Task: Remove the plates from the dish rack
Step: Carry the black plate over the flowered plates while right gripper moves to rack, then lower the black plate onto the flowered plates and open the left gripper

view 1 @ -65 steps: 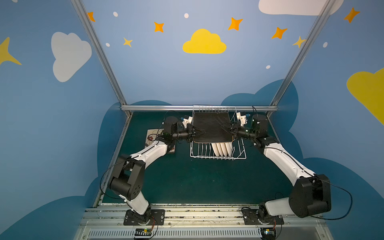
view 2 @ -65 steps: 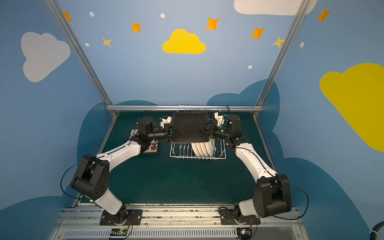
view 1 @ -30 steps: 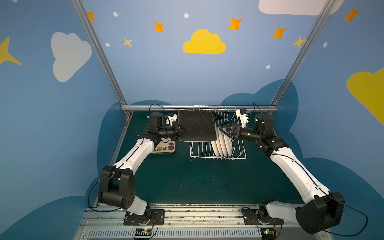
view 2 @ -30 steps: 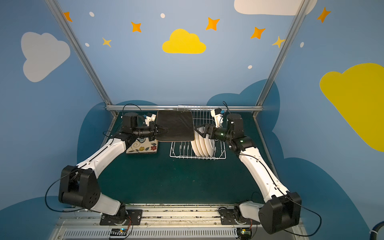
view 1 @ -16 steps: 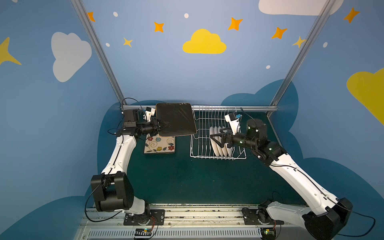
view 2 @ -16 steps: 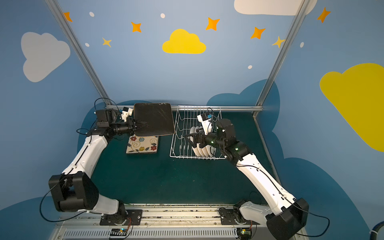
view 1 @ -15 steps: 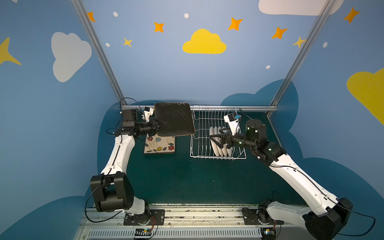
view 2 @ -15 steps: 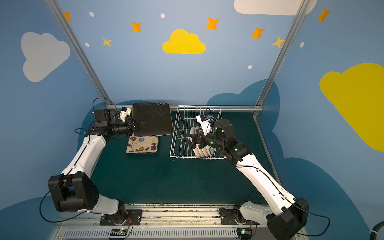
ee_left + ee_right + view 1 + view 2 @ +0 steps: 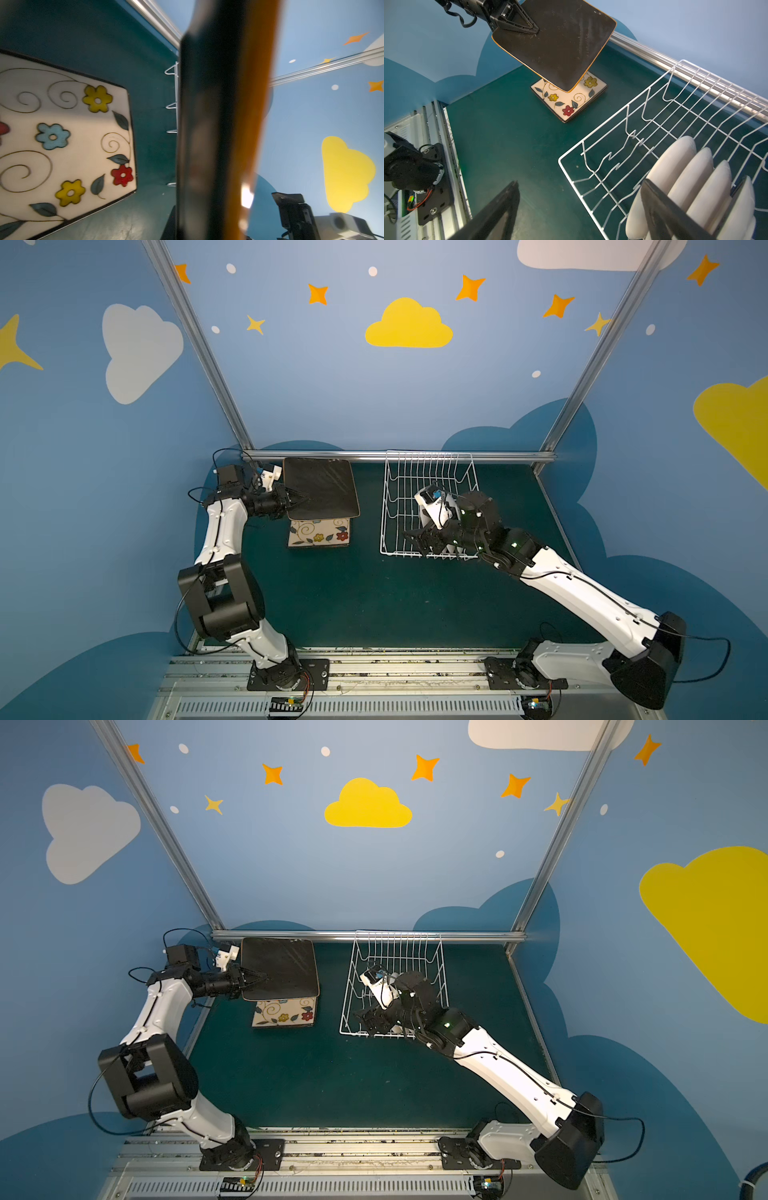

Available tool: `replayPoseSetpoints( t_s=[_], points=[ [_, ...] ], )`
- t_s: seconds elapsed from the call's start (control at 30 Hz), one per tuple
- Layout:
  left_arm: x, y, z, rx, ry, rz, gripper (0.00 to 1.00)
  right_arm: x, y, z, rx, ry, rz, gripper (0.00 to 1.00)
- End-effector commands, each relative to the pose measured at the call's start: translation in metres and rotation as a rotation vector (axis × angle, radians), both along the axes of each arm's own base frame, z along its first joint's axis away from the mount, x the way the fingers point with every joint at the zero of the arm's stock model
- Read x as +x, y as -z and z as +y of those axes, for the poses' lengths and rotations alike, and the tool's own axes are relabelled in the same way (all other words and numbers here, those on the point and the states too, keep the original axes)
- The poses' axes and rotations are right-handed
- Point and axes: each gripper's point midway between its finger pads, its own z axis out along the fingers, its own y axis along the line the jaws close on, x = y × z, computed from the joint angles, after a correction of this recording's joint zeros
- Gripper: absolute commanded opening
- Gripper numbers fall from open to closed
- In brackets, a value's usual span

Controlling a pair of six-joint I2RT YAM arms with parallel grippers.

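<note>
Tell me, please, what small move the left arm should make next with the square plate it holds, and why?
Probably lower it straight down. The black-backed square plate, clamped at one edge in the left jaws, hangs roughly above the flowered plate lying on the table, apart from it, so a short descent should stack them.

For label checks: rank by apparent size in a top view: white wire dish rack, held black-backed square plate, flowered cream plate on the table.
1. White wire dish rack.
2. Black-backed square plate.
3. Flowered cream plate, partly covered; the held plate is nearer the camera, so these two may really match.
</note>
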Motion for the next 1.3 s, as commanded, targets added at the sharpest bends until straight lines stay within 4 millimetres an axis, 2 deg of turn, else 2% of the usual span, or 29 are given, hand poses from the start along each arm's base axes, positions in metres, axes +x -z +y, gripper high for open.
replayPoseSetpoints(
  t_s=[0.0, 0.2, 0.37, 0.77, 1.27],
  points=[
    [-0.003, -0.010, -0.001, 0.083, 0.088, -0.087, 0.03, 0.004, -0.014, 0.001, -0.018, 0.012, -0.063, 0.91],
    [0.007, 0.023, 0.013, 0.180, 0.072, -0.055, 0.03, 0.008, -0.011, 0.005, -0.036, 0.017, -0.068, 0.91],
    [0.016, 0.035, 0.015, 0.175, 0.072, -0.076, 0.03, 0.014, -0.010, 0.009, -0.043, 0.025, -0.066, 0.92],
    [0.034, 0.075, 0.024, 0.167, 0.122, 0.020, 0.03, 0.024, -0.006, 0.020, -0.060, 0.029, -0.037, 0.92],
    [0.030, 0.118, 0.029, 0.172, 0.140, 0.143, 0.03, 0.022, 0.004, 0.018, -0.081, 0.037, -0.017, 0.92]
  ],
)
